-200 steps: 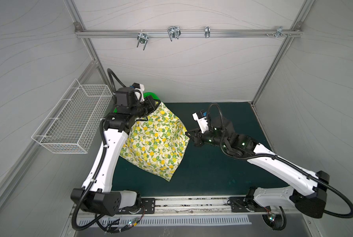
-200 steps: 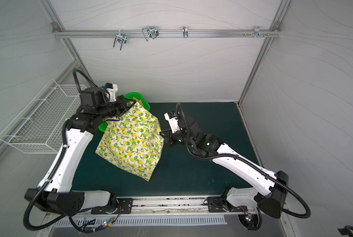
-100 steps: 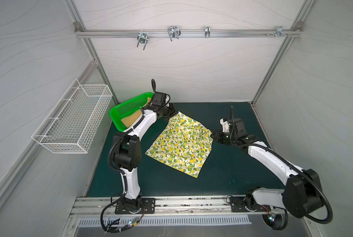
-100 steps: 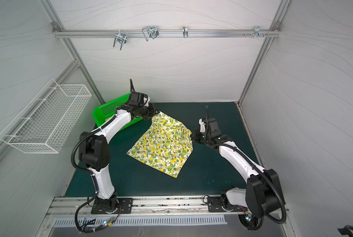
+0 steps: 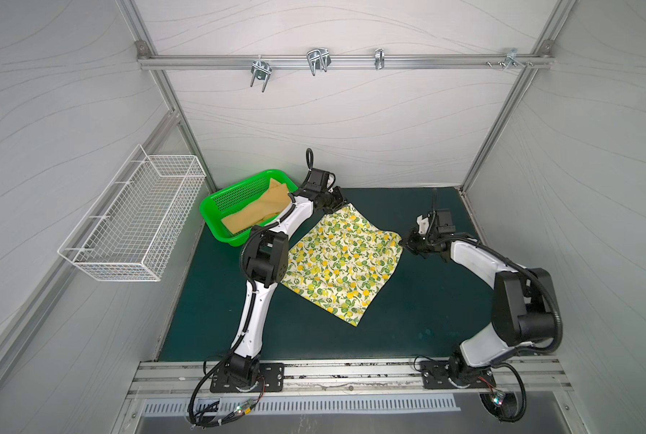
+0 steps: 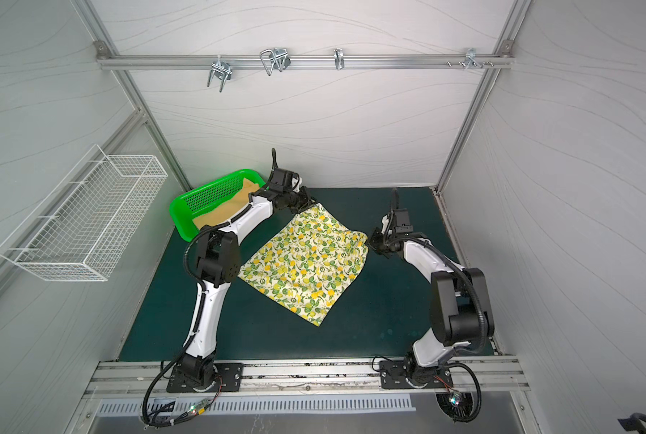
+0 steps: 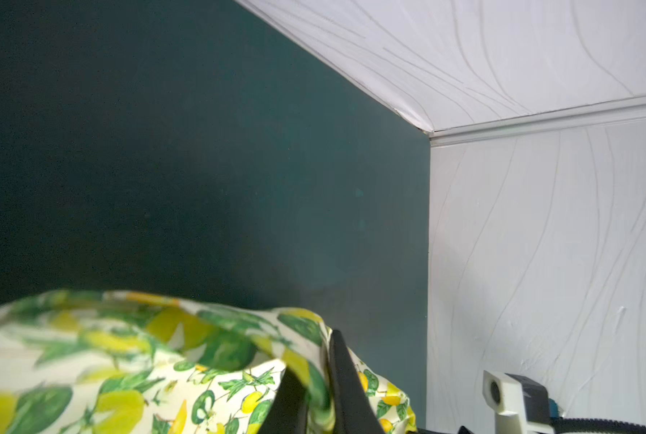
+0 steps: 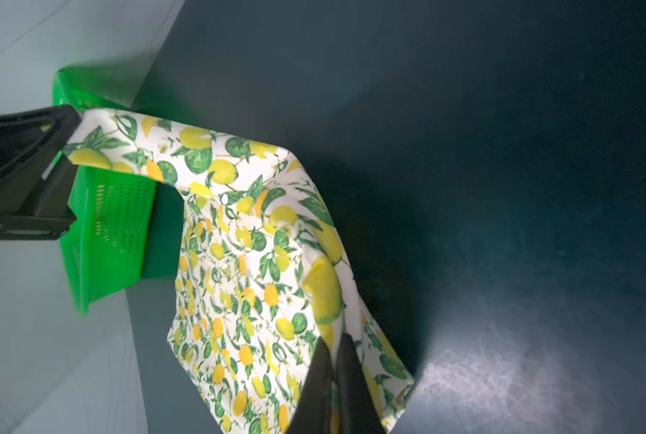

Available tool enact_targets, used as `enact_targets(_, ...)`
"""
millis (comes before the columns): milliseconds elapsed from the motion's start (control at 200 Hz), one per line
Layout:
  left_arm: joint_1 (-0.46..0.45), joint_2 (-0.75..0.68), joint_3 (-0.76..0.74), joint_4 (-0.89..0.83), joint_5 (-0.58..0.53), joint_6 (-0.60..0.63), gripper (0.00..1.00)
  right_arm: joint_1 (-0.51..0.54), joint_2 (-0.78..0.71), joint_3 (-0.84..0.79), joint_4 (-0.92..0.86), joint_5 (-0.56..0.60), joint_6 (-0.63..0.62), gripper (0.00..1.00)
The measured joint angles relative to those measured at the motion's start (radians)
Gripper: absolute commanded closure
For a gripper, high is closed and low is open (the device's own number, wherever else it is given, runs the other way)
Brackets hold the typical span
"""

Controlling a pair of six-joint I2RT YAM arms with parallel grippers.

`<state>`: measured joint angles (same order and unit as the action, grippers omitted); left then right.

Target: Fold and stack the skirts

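Lemon-print skirt [image 5: 342,263] is spread mid worktop [image 5: 426,319], and the mustard skirt [image 5: 254,214] sits in the green basket [image 5: 216,203] at 10 o'clock. Right hand [image 5: 405,242] is pinched tight on the 3 o'clock corner. Left hand [image 5: 341,204] at 12 looks barely parted around its corner, can't tell if it's gripping. Uneven letting-go could drag it crooked.

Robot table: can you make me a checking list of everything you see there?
Surface: dark green mat, bare around the cloth.
Job's things: lemon skirt spread unfolded on the mat; mustard skirt in the green basket.
Clutter: nothing seen.
Grippers: right gripper shut on one skirt corner; left gripper has another corner between its jaws, grip unclear.
Cables: black hose along the right arm; loose wires by the left base.
Surroundings: white walls, wire basket, hooks on a rail.
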<state>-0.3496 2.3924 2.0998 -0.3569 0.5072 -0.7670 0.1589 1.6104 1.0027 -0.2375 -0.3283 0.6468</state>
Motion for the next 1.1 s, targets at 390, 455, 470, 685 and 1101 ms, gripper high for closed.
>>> enact_targets(390,0.01,-0.188,-0.196,0.065,0.032,-0.049,0.01,-0.105,0.159,0.159,-0.102,0.074,-0.067,0.55)
enact_targets(455,0.017,-0.293,-0.283,0.079,0.031,-0.048,0.01,-0.115,0.161,0.202,-0.125,0.098,-0.082,0.43)
enact_targets(470,0.018,-0.321,-0.302,0.08,0.029,-0.047,0.01,-0.117,0.161,0.214,-0.131,0.106,-0.08,0.4)
enact_targets(685,0.063,-0.682,-0.594,0.103,-0.005,-0.012,0.01,-0.124,0.135,0.27,-0.152,0.151,-0.12,0.01)
enact_targets(1101,0.186,-0.984,-1.187,0.034,-0.126,-0.006,0.01,0.309,-0.205,0.038,-0.137,0.218,-0.15,0.01)
